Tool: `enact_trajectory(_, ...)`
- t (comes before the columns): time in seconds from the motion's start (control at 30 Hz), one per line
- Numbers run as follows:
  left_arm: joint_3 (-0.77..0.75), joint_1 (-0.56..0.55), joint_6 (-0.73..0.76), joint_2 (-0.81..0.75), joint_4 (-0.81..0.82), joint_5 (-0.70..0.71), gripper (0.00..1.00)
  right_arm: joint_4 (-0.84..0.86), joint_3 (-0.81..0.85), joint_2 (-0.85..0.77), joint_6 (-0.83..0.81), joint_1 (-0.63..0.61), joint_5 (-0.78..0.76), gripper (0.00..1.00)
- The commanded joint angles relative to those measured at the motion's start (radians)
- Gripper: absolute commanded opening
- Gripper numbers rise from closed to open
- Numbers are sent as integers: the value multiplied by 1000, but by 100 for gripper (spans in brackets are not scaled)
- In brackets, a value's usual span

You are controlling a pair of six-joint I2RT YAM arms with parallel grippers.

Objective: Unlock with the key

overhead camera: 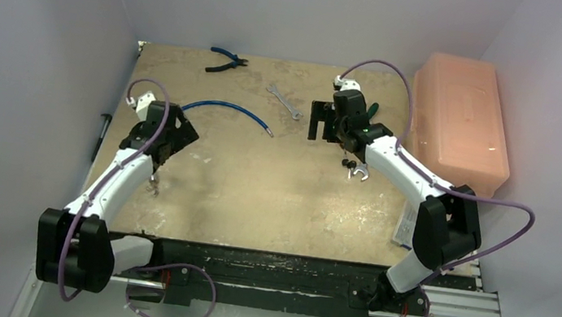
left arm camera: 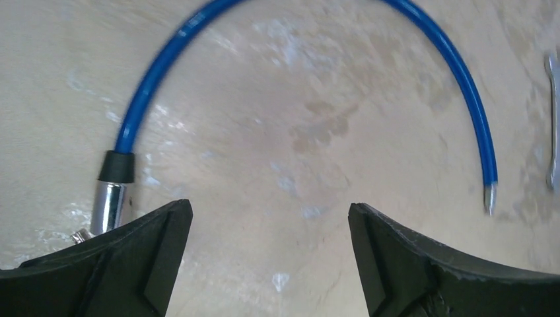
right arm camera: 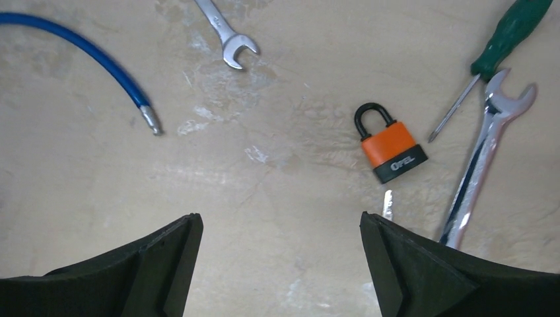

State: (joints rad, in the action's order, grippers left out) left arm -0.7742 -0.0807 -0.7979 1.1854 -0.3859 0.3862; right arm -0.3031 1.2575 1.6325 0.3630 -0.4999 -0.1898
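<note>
An orange padlock (right arm camera: 389,148) with a black body base and a shut black shackle lies on the table, ahead and to the right of my right gripper (right arm camera: 280,228). That gripper is open and empty above bare table. A silver key blade (right arm camera: 387,201) pokes out just above its right finger (right arm camera: 422,264). In the top view a small bunch of keys (overhead camera: 354,168) lies beside the right arm, and the padlock is hidden under that arm. My left gripper (left arm camera: 271,214) is open and empty, low over the table by the blue cable (left arm camera: 135,112).
A green screwdriver (right arm camera: 512,30) and a wrench (right arm camera: 485,148) lie right of the padlock. Another wrench (overhead camera: 283,101) and the blue cable (overhead camera: 227,108) lie mid-table, with pliers (overhead camera: 227,60) at the back. A pink box (overhead camera: 459,120) stands at the far right.
</note>
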Motion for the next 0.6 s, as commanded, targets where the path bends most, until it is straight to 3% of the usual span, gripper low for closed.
enact_trajectory(0.0,-72,5,253,-64,-85,-348,95,4,21,10,-244,33,-18,99)
enact_trajectory(0.1,-56,6,369,-150,-110,-509,95,-5,42,46,-346,61,22,99)
enact_trajectory(0.27,7,-18,376,-258,-51,-587,95,-85,151,175,-494,84,54,99)
enact_trajectory(0.57,6,-22,381,-248,-40,-611,92,-152,266,328,-573,161,67,99)
